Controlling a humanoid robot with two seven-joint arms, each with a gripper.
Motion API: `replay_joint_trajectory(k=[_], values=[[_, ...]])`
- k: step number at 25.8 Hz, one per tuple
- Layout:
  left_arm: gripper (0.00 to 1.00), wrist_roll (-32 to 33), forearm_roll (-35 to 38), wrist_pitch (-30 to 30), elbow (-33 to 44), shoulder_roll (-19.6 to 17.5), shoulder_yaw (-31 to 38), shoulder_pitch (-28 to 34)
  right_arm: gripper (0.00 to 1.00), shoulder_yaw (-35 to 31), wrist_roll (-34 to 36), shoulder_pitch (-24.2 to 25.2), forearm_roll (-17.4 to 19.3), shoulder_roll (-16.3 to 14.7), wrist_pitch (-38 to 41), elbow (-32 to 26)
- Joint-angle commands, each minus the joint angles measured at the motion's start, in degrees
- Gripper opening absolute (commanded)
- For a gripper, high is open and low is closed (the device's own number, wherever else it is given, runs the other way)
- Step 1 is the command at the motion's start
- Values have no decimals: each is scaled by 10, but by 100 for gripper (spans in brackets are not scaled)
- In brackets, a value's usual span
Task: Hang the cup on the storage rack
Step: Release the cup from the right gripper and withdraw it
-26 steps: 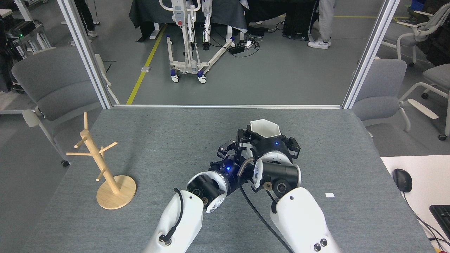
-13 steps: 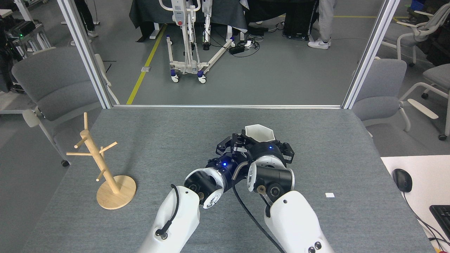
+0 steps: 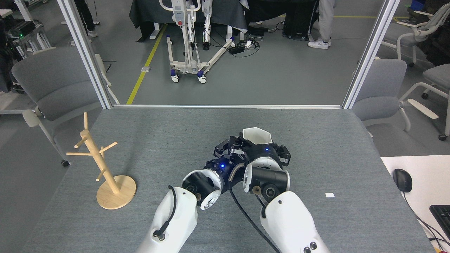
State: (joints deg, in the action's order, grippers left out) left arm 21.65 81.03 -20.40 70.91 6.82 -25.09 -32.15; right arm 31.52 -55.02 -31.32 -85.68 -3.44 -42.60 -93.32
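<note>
Both arms and cup (image 3: 257, 136) drawn back toward 6 o'clock, slightly left. Cup upright at tabletop (image 3: 175, 140) centre. Right gripper (image 3: 264, 149) fingers open beside cup body. Left gripper (image 3: 229, 150) pressed against cup's left side; finger opening cannot tell. Storage rack (image 3: 102, 165) stands well apart at 9 o'clock.

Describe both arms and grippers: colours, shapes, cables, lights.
Both arms have glossy white shells ending in black cylindrical wrist joints with white rings. The left gripper and right gripper are black, angular, each with a small blue light. Black cables run along both arms; small dark screws dot the right shell.
</note>
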Motion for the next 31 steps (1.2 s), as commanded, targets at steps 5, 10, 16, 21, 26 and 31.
replay_joint_trajectory(k=[5,10,16,21,26,31], values=[[0,-1,0,-28,1,-1,5,2,99,5,8,-3,-2,0,2,13],[0,-1,0,-27,2,-1,5,3,99,-3,87,-3,7,1,2,13],[0,-1,0,-28,2,-1,13,10,99,-3,192,-1,15,1,3,12],[0,-2,0,-27,2,-1,13,15,99,-33,317,-1,16,-3,10,12],[0,-3,1,-27,5,-1,14,24,99,-143,456,4,37,-7,71,13],[0,-6,3,-24,25,-1,14,44,99,-324,527,49,120,-37,286,13]])
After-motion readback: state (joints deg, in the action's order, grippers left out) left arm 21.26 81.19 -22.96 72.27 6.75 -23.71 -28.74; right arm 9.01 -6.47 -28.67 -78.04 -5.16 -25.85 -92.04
